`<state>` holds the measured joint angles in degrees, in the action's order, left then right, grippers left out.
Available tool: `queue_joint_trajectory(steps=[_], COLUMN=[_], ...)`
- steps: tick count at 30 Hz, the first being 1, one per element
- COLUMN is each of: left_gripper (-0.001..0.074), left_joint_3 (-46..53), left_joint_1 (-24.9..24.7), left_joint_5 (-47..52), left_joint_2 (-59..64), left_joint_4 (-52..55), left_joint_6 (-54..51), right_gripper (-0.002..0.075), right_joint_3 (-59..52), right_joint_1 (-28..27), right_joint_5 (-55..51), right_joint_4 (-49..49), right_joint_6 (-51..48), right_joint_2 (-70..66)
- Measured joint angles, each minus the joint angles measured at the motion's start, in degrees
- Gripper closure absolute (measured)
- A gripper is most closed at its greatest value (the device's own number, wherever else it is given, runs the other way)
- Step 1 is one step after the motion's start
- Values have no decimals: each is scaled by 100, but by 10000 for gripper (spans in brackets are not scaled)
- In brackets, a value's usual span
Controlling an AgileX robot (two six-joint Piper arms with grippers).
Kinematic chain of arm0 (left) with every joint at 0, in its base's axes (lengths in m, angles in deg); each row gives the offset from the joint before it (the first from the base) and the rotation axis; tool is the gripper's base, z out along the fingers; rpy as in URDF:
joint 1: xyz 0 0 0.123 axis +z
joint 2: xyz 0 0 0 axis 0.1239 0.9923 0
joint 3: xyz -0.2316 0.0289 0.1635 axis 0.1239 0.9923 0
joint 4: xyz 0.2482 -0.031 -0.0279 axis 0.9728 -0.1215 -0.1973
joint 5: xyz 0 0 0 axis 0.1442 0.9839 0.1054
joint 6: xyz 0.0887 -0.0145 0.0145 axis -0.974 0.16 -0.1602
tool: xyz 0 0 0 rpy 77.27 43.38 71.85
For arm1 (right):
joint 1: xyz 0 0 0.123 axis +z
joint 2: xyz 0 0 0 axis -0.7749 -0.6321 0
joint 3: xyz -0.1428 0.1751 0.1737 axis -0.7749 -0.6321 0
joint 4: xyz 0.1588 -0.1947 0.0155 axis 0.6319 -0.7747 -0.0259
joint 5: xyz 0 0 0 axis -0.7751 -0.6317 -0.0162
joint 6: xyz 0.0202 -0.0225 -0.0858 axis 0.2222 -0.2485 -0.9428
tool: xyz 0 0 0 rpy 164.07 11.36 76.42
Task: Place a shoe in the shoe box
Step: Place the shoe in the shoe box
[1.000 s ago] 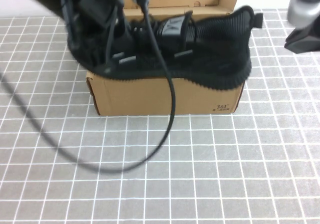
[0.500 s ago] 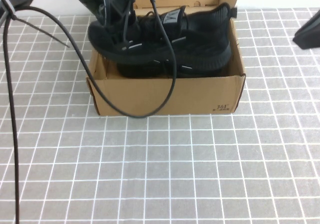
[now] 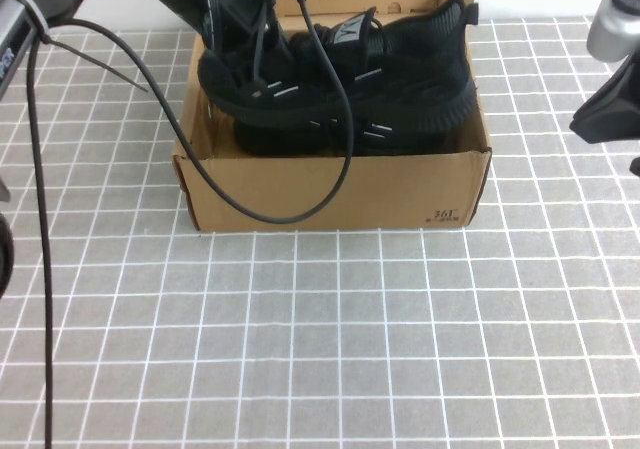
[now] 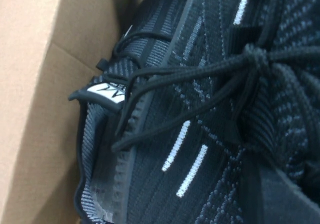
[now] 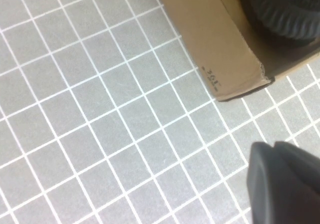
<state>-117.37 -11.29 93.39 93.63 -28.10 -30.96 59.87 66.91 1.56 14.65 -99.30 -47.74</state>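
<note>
A: Where's the shoe (image 3: pixel 370 74)?
B: Over the open box (image 3: pixel 330 189), tilted, lying across the twin (image 3: pixel 400 134) already inside.
A: Left gripper (image 3: pixel 240 14)?
B: At the box's far left, closed on the shoe's toe end. Its cable (image 3: pixel 300 184) droops over the near wall.
A: Right gripper (image 5: pixel 282 184)?
B: Closed, empty, above the table (image 3: pixel 320 349) right of the box.

Black knit shoe (image 3: pixel 390 64) with thin white side dashes and a white tongue label, clamped in the dark left gripper (image 3: pixel 240 29). Plain brown shoe box (image 3: pixel 330 189) below it, small black print. Grey, white-gridded table (image 3: pixel 320 349) under the dark right gripper (image 5: pixel 285 184).
</note>
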Motion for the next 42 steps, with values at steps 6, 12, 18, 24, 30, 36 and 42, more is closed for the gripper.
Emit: queue_joint_trajectory(steps=[6,12,18,24,30,36,42], left_gripper=[701,701,701,701,701,701,702], left_joint_3=[-2,-2,-2,-2,-2,-2,-2], left_joint_1=[0,0,0,0,0,-23,-100], left_joint_5=[0,-8,-26,-35,-35,-47,-68], left_joint_2=[175,279,360,490,499,499,513], left_joint_4=[-11,45,-48,-88,-131,-58,82], left_joint_6=[-13,28,42,-54,-209,-311,-286], right_gripper=[742,742,742,742,742,742,742], right_joint_3=[0,-10,-10,-10,-10,-10,-10], right_joint_1=[0,0,0,0,0,0,0], right_joint_5=[61,138,211,220,295,295,316], right_joint_4=[-39,-63,-63,-70,-70,-44,-44], right_joint_6=[0,-14,-14,-14,-100,-146,-162], right_joint_2=[-116,-160,-160,-160,-160,-160,-160])
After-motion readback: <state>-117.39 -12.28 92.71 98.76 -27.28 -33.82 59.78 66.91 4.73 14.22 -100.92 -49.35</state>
